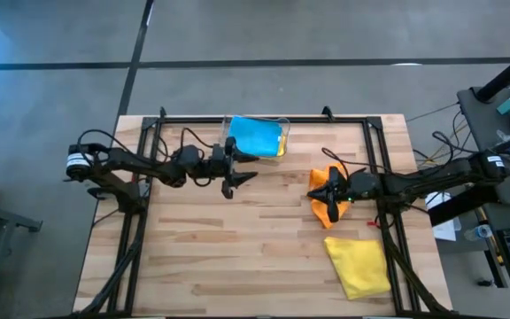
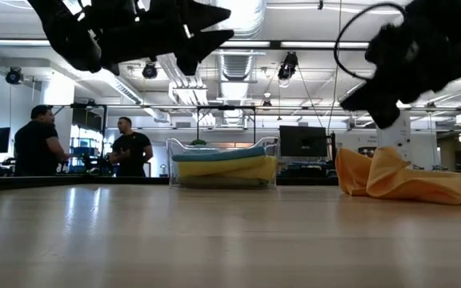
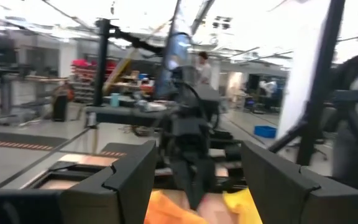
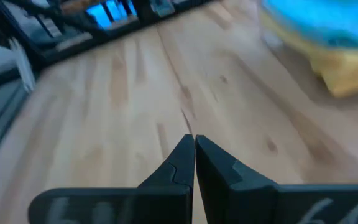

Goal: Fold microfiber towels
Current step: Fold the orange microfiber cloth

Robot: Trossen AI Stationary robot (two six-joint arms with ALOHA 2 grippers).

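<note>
The clear bin at the far edge of the desk is taken as landmark. Inside it a light blue towel is laid flat on a yellow one, prob. as the stock waiting to be folded; whether more lie under them can't be told. The left pincer is held raised just in front of the bin, toward the near edge, fingers apart and nothing between them, apparently parked w/ no cloth in reach. The orange towel is seen crumpled on the desk to the right of the bin & nearer the front; it is judged to be the piece in hand, not yet spread. The right pincer is hung directly over it in the high view, fingers pressed together; in its wrist view nothing is seen between the tips, so no cloth is judged to be held. A second yellow towel is laid roughly flat near the front right corner, well apart from the bin, prob. set aside. A pale green cloth isn't seen.
</note>
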